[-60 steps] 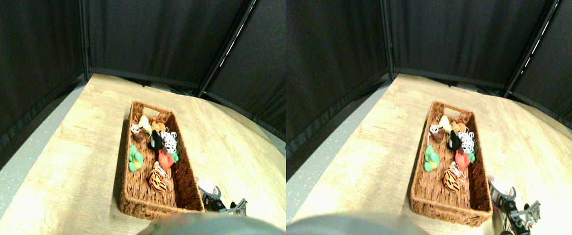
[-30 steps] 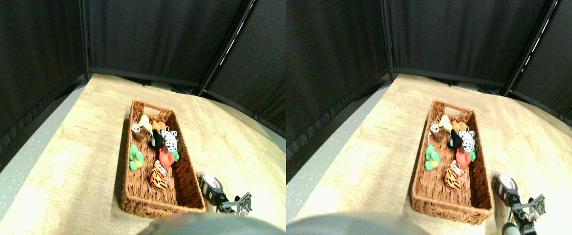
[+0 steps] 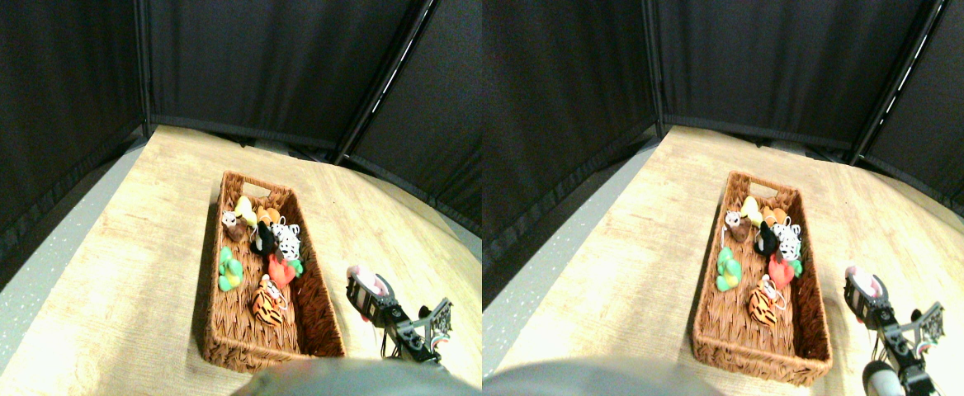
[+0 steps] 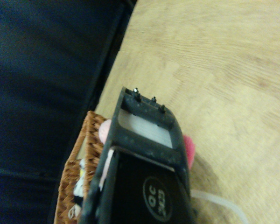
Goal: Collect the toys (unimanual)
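The right gripper (image 3: pixel 364 283) hangs above the wooden floor (image 3: pixel 119 272), just off the wicker basket's (image 3: pixel 238 351) long side at about 3 o'clock from it. Its jaws are closed on a pale pink toy (image 3: pixel 360 273), which pokes out past the tip; in the wrist view the pink toy (image 4: pixel 189 150) bulges on both sides of the dark jaw frame.

The other toys lie inside the basket. The tiger (image 3: pixel 267 304) sits nearest its 6 o'clock end, with the red toy (image 3: pixel 279 269) just beyond it and the green one (image 3: pixel 229 270) at 9 o'clock of the red. Farther toward 12 o'clock, the black-and-white spotted toy (image 3: pixel 286 239) is against the basket wall beside a black one (image 3: pixel 262 238), then a yellow one (image 3: pixel 243 206) near the handle end. Black curtains (image 3: pixel 53 82) close off the back.
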`<state>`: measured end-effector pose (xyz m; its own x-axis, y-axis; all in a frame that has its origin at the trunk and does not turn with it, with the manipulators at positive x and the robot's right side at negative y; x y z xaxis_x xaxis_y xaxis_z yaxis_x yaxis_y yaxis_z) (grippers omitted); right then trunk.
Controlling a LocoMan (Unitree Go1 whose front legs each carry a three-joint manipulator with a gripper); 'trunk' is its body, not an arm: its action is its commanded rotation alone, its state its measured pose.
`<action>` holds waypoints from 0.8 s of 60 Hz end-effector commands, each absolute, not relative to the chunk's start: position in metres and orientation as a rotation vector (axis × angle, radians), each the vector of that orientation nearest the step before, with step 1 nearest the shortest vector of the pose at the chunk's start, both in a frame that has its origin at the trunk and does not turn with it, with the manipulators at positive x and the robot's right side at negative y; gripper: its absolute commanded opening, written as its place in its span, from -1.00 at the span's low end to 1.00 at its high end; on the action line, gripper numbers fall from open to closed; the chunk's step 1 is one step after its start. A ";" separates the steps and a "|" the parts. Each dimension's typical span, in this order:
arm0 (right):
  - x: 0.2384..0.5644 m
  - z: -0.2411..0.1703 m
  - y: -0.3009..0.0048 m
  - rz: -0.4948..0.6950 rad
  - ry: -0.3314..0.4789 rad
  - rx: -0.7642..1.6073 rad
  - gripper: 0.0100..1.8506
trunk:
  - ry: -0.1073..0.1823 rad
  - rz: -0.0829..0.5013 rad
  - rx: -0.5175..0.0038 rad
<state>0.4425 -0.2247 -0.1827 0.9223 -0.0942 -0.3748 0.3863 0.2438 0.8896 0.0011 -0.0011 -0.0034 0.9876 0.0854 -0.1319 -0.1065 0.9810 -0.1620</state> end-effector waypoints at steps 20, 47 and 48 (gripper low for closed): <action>0.466 -0.126 -0.191 -0.086 0.243 1.186 -0.75 | 0.062 0.145 -0.237; 0.477 -0.116 -0.150 -0.016 0.324 1.259 -0.76 | 0.062 0.201 -0.284; 0.476 -0.116 -0.148 -0.019 0.326 1.260 -0.76 | 0.060 0.202 -0.285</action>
<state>0.4759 -0.1540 -0.1206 0.9543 0.1308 -0.2687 0.2105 0.3440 0.9151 0.0022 0.0001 -0.0031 0.9817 0.1623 -0.0999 -0.1832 0.9479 -0.2608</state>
